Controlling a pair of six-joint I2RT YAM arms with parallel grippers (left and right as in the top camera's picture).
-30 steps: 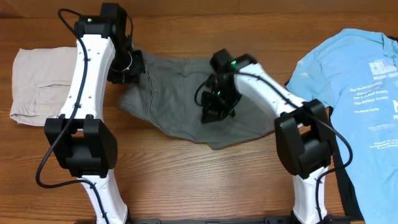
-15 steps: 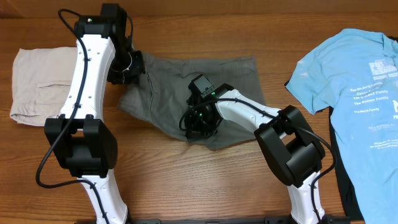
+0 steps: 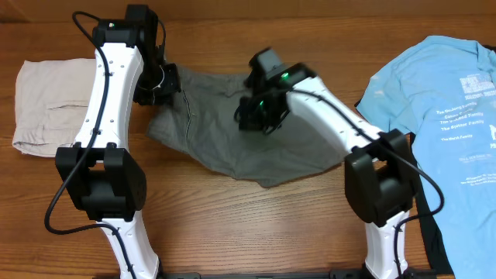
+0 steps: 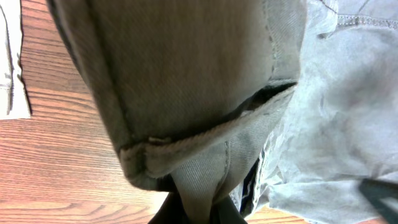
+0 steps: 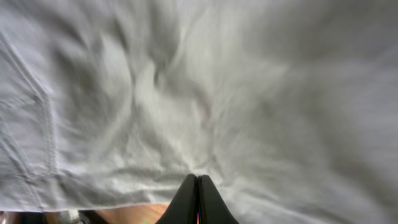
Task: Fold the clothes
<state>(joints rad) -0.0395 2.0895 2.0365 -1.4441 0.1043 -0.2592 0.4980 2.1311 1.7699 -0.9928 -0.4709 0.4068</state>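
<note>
Anchors shorts [image 3: 205, 128], crumpled at mid surface [image 3: 232, 232], with left gripper [image 3: 169, 84], jaws clamped on a seamed edge; holds right gripper [image 3: 260, 116] over centre, jaws pressed together, seemingly empty, likely to draw cloth across.

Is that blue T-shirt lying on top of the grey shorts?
No, the blue T-shirt lies flat at the right of the table, apart from the grey shorts, with bare wood between them.

You have a brown wooden table [image 3: 310, 232]. On it lie pale beige shorts [image 3: 43, 108] at left, dark grey shorts [image 3: 209, 116] rumpled in the middle, and a light blue T-shirt [image 3: 442, 101] at right, perhaps over some dark cloth [image 3: 428, 232].
</note>
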